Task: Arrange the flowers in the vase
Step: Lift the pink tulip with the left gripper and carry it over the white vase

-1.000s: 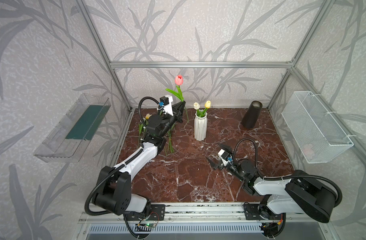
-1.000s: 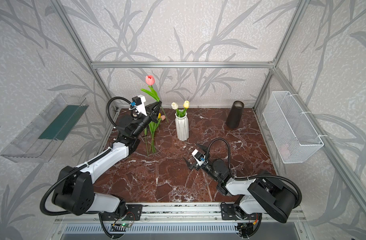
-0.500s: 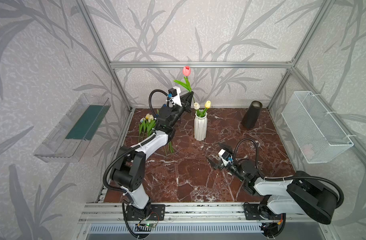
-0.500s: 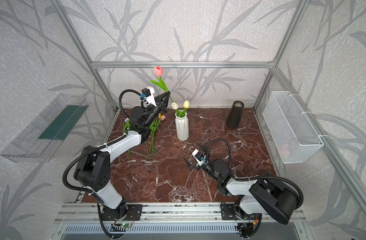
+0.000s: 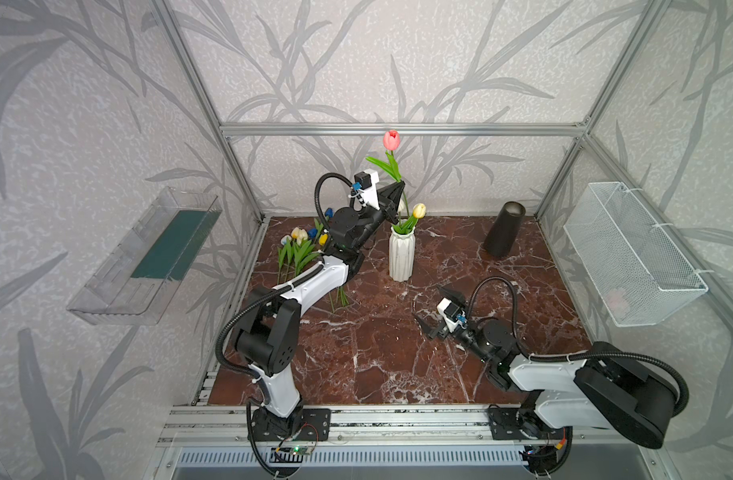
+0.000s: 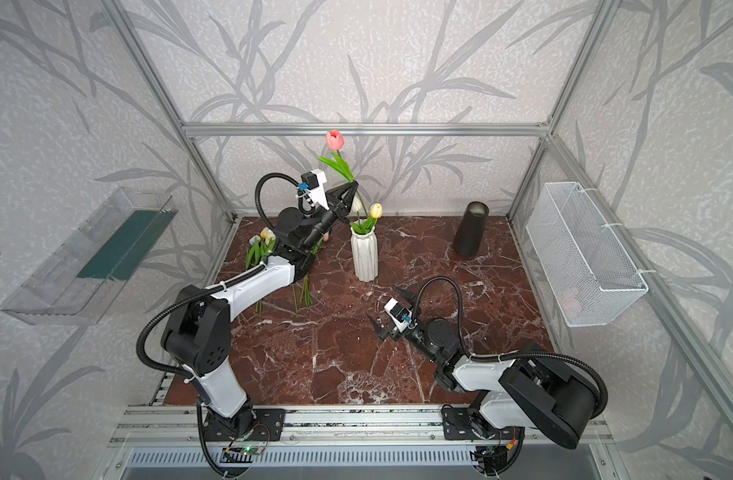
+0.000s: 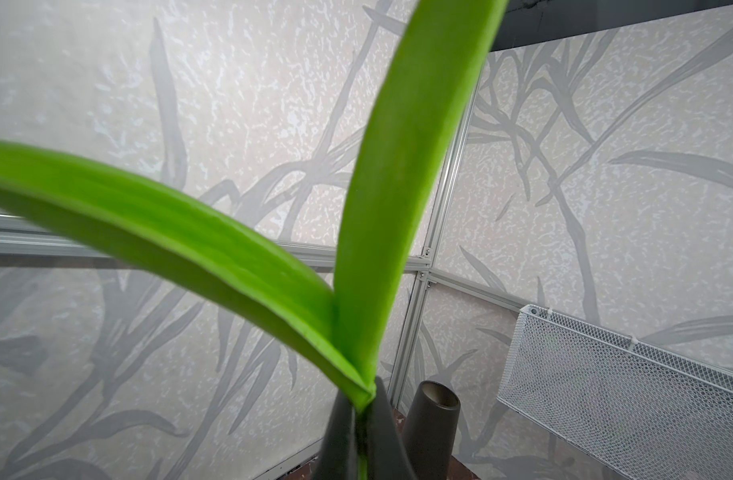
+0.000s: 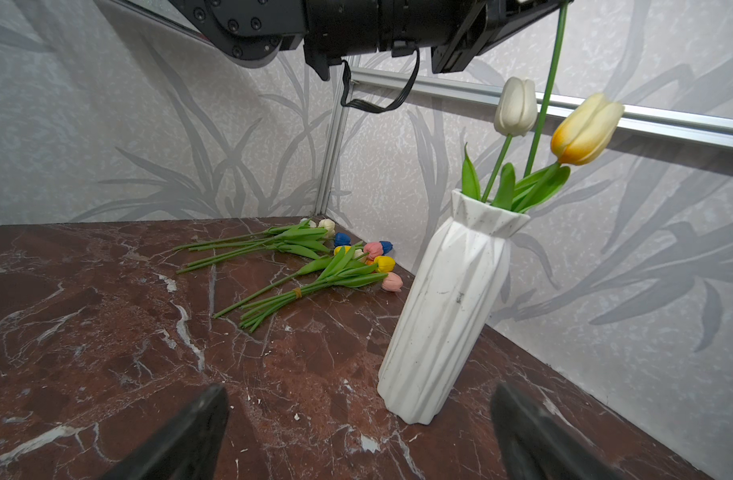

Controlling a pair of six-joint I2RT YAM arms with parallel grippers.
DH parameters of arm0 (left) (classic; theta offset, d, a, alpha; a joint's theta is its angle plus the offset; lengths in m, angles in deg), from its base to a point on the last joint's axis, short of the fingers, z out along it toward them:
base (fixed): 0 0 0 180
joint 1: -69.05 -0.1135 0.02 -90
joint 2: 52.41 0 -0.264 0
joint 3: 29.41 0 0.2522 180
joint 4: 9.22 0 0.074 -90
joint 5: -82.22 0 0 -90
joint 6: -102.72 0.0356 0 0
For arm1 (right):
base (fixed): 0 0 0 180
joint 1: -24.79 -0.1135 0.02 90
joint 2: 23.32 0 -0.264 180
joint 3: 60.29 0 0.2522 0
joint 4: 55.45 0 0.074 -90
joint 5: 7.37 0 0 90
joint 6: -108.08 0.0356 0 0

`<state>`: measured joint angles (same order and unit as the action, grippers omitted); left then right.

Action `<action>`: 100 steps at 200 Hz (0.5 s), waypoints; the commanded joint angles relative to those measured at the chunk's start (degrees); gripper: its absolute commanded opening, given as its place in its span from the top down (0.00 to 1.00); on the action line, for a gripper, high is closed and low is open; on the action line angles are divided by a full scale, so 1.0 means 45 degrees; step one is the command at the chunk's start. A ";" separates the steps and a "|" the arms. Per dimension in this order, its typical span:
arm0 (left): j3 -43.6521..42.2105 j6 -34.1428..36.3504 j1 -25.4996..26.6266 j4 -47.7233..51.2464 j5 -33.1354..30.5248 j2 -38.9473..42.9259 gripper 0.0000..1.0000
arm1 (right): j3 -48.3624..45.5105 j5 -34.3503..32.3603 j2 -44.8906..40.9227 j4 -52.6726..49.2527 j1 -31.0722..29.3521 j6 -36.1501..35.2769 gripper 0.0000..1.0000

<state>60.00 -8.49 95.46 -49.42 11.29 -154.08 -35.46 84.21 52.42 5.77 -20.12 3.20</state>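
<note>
The left pincer [image 5: 400,185] was clamped shut on the pink tulip [image 5: 391,139] at its leaf base, stem hanging over the white vase [image 5: 401,257] near the counter's [image 5: 356,353] back edge. Light and bendy, it seemed best gripped there. The right pincer [image 5: 436,311] gaped empty. The other tulips [image 5: 300,253] lay at the back-left corner.

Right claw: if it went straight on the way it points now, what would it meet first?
Probably the white vase: in the right wrist view its base stands just ahead of the open right claw, slightly off centre. The loose tulips lie farther back, aside. Depth is unclear; it may only graze.
</note>
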 commanded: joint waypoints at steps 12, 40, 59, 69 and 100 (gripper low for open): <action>-0.0246 0.0147 0.0165 0.0171 -0.0440 0.0240 1.00 | -0.0074 0.0029 -0.0301 0.0222 -0.0080 -0.0062 0.01; -0.0775 0.0954 0.0165 0.1023 -0.0924 0.1055 1.00 | -0.0072 0.0058 -0.0239 0.0253 -0.0080 -0.0034 0.01; -0.1019 0.1525 0.0149 0.1556 -0.1326 0.1648 1.00 | -0.0039 0.0078 -0.0186 0.0252 -0.0080 -0.0017 0.01; -0.1066 0.1801 0.0165 0.1989 -0.1429 0.1909 1.00 | -0.0028 0.0078 -0.0119 0.0284 -0.0080 0.0001 0.01; -0.1158 0.2252 0.0185 0.2639 -0.1762 0.2454 1.00 | -0.0015 0.0123 0.0062 0.0475 -0.0080 0.0038 0.01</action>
<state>55.65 -1.60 96.05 -40.48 5.35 -146.34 -35.44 84.24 52.29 5.53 -20.12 3.22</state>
